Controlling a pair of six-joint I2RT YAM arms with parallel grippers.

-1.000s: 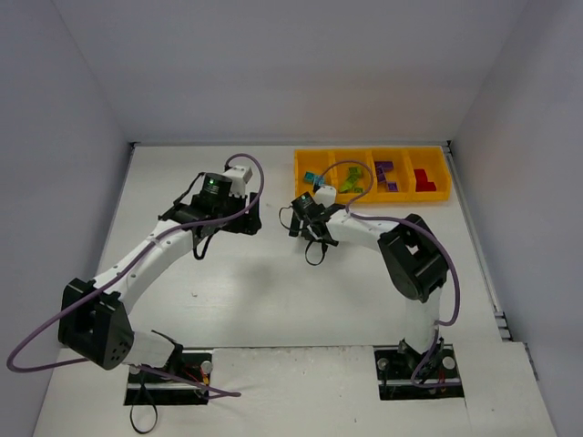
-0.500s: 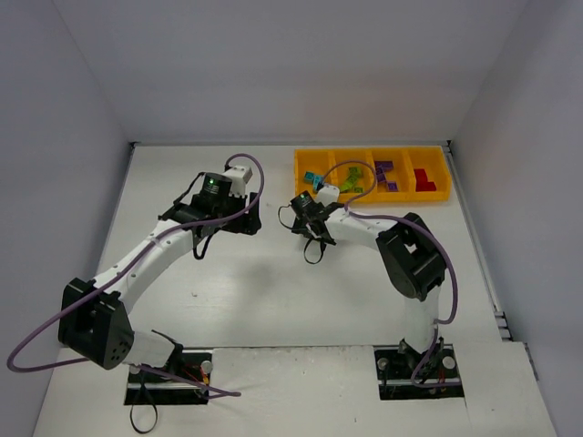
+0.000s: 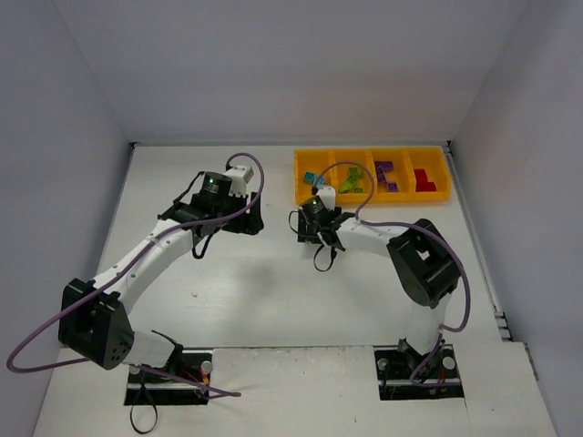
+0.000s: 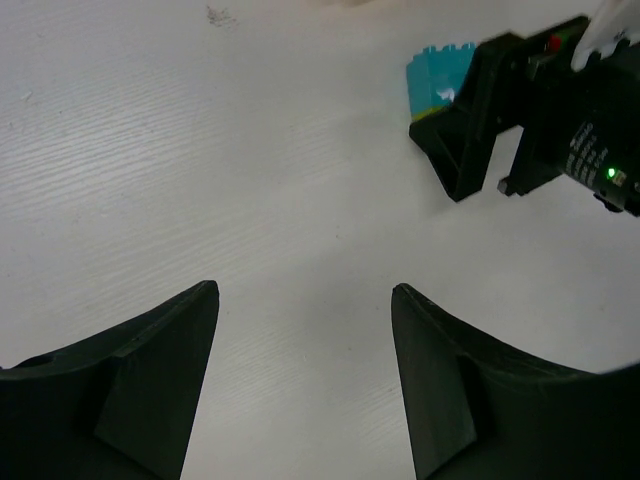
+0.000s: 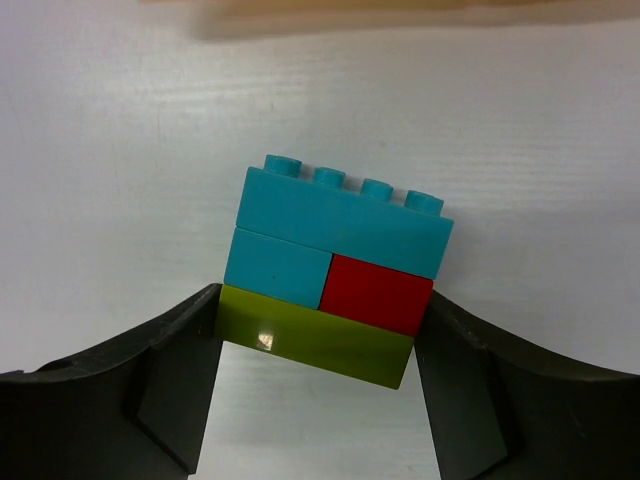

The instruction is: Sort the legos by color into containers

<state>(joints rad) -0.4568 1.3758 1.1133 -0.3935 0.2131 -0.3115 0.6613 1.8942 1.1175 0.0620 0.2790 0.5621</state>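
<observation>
r fingers (image 5: 170, 385) pinch cluster (image 5: 335, 265) at its lime base, on bench (image 3: 273, 291) just short of tray (image 3: 428, 197). l fingers (image 4: 150, 385) spread, empty. tip: keep r grip low & square so l can likely pull the teal top off w/o twist.

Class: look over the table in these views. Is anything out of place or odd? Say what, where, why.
One lego cluster sits on the table outside the tray, gripped by the right gripper. Teal, red and lime bricks are joined, so it fits no single colour compartment.
</observation>
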